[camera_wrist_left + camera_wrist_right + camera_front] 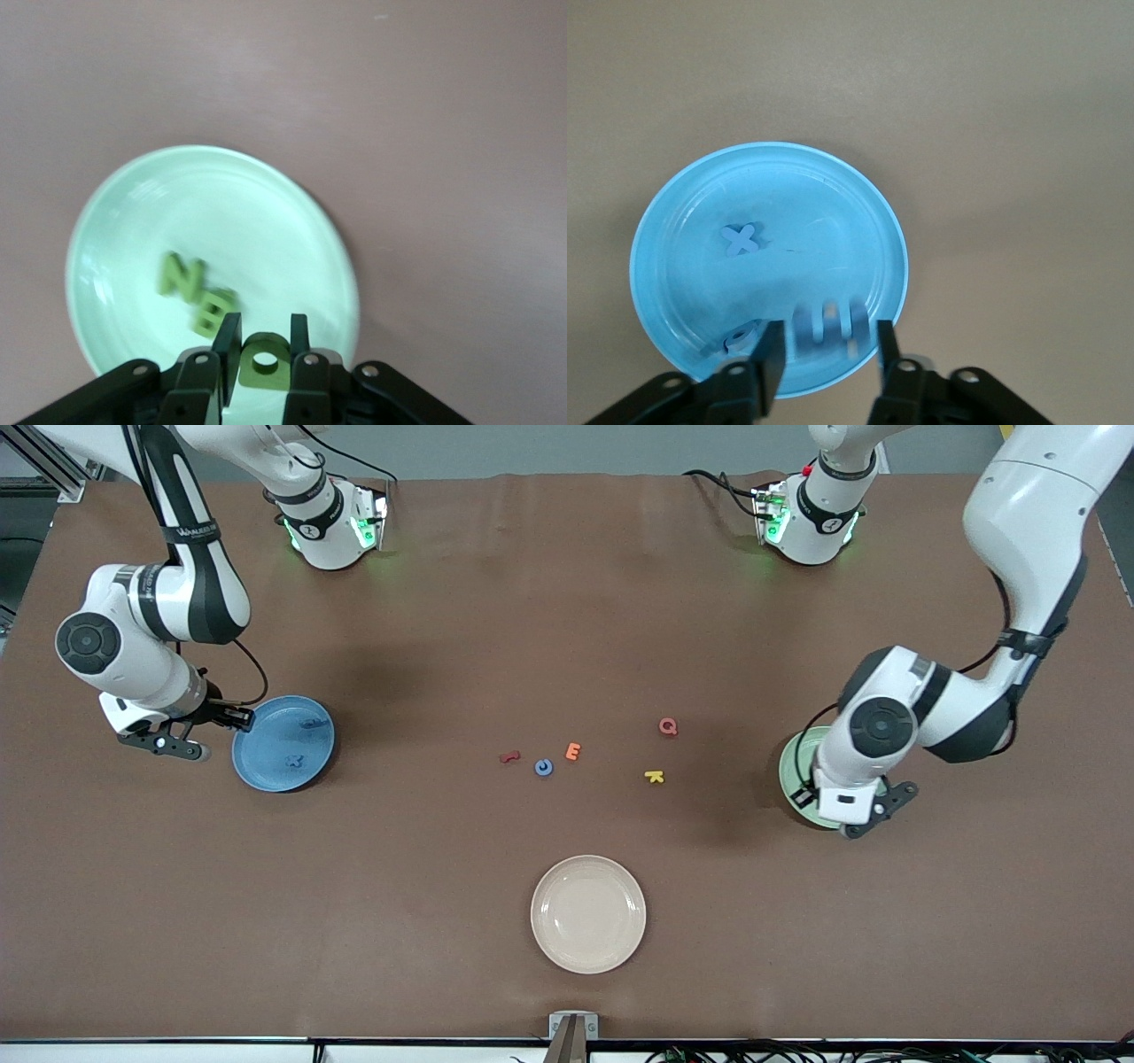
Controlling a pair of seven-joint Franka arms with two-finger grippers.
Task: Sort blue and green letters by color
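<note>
On blue plate [682, 239]: x [741, 238] | green plate [115, 221]: N [180, 275], B [213, 310]

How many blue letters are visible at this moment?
4: the x and another lie on the blue plate, the m is between the right gripper's open fingers over it, one lies mid-table.

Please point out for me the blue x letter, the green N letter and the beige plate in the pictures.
blue x letter [741, 238], right wrist view, on the crossing of its strokes.
green N letter [180, 275], left wrist view, on its diagonal stroke.
beige plate [588, 913], front view, on its bare middle.
</note>
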